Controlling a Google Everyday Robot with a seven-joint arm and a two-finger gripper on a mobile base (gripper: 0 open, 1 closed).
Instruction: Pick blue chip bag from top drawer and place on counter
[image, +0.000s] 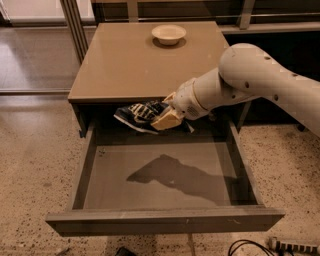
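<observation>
The top drawer is pulled out wide, its flat bottom bare except for the arm's shadow. My gripper is shut on the blue chip bag, a crinkled navy bag with white lettering. It holds the bag in the air above the drawer's back part, just below the front edge of the counter. The white arm reaches in from the right.
A cream bowl stands at the back of the counter. Speckled terrazzo floor surrounds the cabinet. A metal post stands at the back left. Cables lie on the floor at the bottom right.
</observation>
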